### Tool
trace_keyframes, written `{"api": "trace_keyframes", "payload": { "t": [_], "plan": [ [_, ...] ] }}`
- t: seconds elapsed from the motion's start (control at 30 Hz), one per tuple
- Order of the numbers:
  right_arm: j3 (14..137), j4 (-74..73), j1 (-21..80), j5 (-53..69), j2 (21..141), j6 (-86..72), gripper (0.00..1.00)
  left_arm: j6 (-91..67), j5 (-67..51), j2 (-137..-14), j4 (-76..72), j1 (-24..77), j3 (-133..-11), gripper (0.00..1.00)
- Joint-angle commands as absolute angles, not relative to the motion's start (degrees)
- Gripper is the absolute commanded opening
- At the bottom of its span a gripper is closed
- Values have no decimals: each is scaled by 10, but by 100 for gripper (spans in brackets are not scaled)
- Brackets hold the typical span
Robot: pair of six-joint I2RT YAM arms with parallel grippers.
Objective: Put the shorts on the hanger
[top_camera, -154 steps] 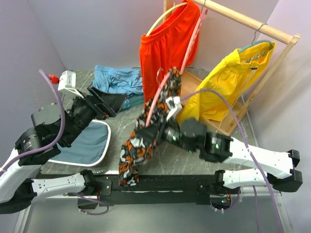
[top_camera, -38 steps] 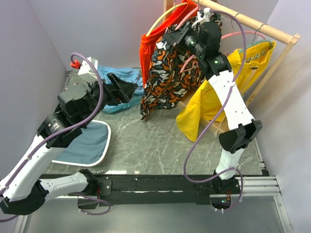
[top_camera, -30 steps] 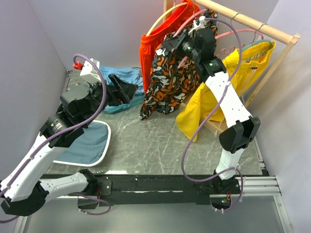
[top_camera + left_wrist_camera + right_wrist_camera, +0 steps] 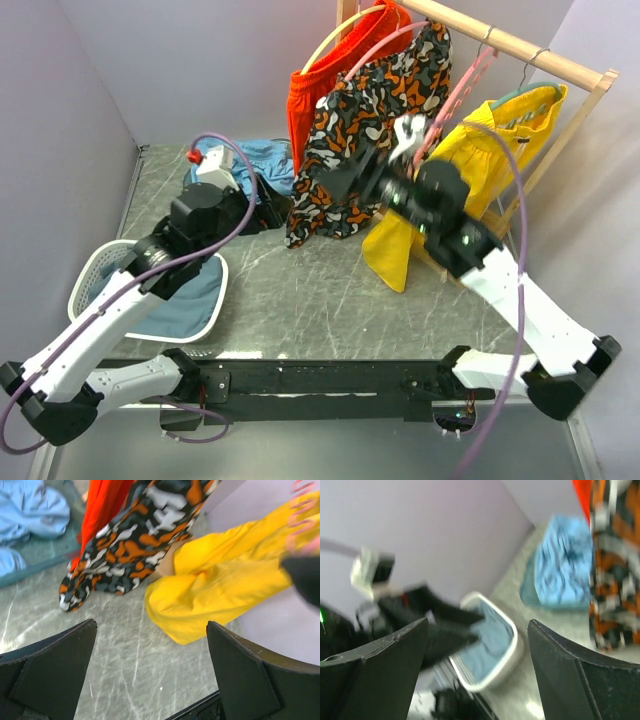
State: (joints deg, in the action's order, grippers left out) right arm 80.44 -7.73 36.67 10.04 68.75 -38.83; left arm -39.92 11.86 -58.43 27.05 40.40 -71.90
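The right tool (image 4: 477, 622) is being held open and empty near the camouflage shorts (image 4: 370, 120) draped on the pink hanger (image 4: 385, 42); a clear retreat is being called for.

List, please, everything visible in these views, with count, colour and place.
shorts: 1, black, orange and white print, hanging at the rack on the pink hanger
hanger: 1, pink, carrying the printed shorts
second pink hanger: 1, bare, between the printed and yellow shorts
orange shorts: 1, on a cream hanger, rack's left end
yellow shorts: 1, on a teal hanger, rack's right end
rack: 1, wooden, back right
blue cloth: 1 pile, back of the table
basket: 1, white, holding blue-grey cloth, left
table: 1, grey marbled
left gripper: black, open, empty
right gripper: black, open, empty
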Motion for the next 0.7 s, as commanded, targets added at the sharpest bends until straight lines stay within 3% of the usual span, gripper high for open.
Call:
{"api": "trace_keyframes", "payload": {
  "t": [0.0,0.2,0.3,0.5,0.67],
  "plan": [
    [677,-34,448,-16,610,-352,87,-423,108,-591,243,402,-671,96],
    [492,29,556,-131,545,-372,89,-450,102,-570,180,420,-545,97],
    [428,54,577,-148,544,-390,90,-461,163,-572,164,476,-497,97],
    [362,69,579,-159,541,-410,91,-483,193,-566,95,526,-401,96],
    [353,68,579,-168,540,-406,93,-492,203,-565,90,528,-391,96]
  ]
}}
